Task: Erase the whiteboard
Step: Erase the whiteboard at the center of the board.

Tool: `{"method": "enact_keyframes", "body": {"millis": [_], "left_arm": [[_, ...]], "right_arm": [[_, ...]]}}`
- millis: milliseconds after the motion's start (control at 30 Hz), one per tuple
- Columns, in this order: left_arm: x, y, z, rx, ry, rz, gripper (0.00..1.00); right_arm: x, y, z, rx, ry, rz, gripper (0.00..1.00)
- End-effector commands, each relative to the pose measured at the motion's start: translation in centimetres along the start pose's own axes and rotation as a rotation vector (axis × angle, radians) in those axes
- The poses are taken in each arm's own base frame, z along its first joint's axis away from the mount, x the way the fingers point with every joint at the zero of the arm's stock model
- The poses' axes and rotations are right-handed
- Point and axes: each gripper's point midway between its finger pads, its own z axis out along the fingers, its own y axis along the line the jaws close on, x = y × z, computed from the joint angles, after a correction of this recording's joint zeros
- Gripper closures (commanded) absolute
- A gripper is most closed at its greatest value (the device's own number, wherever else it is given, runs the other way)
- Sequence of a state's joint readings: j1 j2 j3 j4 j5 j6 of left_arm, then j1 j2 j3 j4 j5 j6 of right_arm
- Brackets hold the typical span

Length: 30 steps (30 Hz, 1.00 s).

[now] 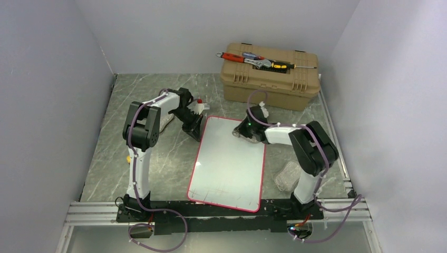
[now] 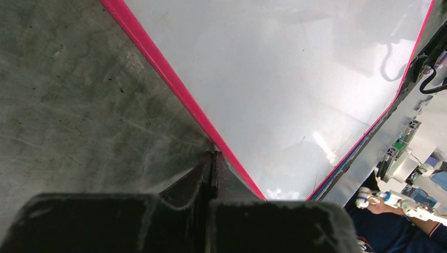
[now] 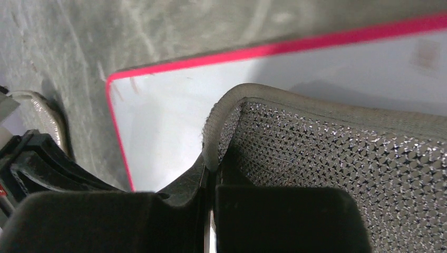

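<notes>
The whiteboard (image 1: 226,163) lies flat between my arms, long axis near-to-far, far end slightly right. My left tool (image 2: 212,161) is closed empty beside its rim; my right tool (image 3: 211,168) pinches a mesh pad (image 3: 337,168).

top view: faint pen marks (image 1: 224,191) near near edge of whiteboard (image 1: 226,163), too small to read. left wrist view: board cut off at top edge; person (image 2: 392,232) in lower right corner cut off, blurred. right wrist view: mesh pad (image 3: 337,174) cut off at right and bottom, hiding part of board.
</notes>
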<state>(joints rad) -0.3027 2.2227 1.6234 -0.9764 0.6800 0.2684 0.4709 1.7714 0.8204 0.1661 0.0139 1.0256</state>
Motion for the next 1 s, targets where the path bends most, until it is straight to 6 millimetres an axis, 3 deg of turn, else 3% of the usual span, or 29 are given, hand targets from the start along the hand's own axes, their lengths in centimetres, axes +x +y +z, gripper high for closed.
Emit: {"method": "enact_keyframes", "body": {"millis": [0,133,200,300,467,500,600,667,767,833,967], "left_arm": [[-0.2,-0.5,-1.3,-0.032,-0.010,0.044,0.97],[0.1,-0.1,-0.9,-0.038,0.014,0.015,0.97],[0.3,0.3,-0.6,-0.047,0.016,-0.001,0.97],[0.6,0.9,-0.1,-0.057,0.028,-0.017,0.97],[0.8,1.9,0.4,-0.076,0.032,-0.021,0.97],[0.8,1.9,0.4,-0.073,0.031,-0.021,0.97],[0.7,1.6,0.6,-0.046,0.028,-0.018,0.97],[0.6,1.2,0.5,-0.030,0.020,-0.014,0.97],[0.6,0.8,0.3,-0.023,0.008,-0.007,0.97],[0.6,0.6,0.2,-0.015,0.005,-0.009,0.97],[0.6,0.1,0.0,-0.007,-0.003,-0.003,0.97]], "right_arm": [[7.2,-4.7,3.0,0.231,0.187,-0.130,1.00],[10.0,0.0,6.5,0.172,0.250,-0.170,1.00],[10.6,1.4,6.8,0.144,0.284,-0.151,1.00],[8.0,0.9,4.7,0.131,0.215,-0.121,1.00],[2.1,-4.1,-0.7,0.179,0.093,-0.072,1.00],[1.0,-4.4,-1.6,0.180,0.063,-0.078,1.00],[-1.2,-4.7,-2.4,0.194,-0.004,-0.094,1.00],[-1.7,-4.1,-1.2,0.202,-0.007,-0.099,1.00],[-0.9,-2.6,2.3,0.202,0.027,-0.091,1.00],[0.5,-1.1,4.8,0.199,0.060,-0.104,1.00],[3.0,3.1,7.8,0.162,0.070,-0.141,1.00]]}}
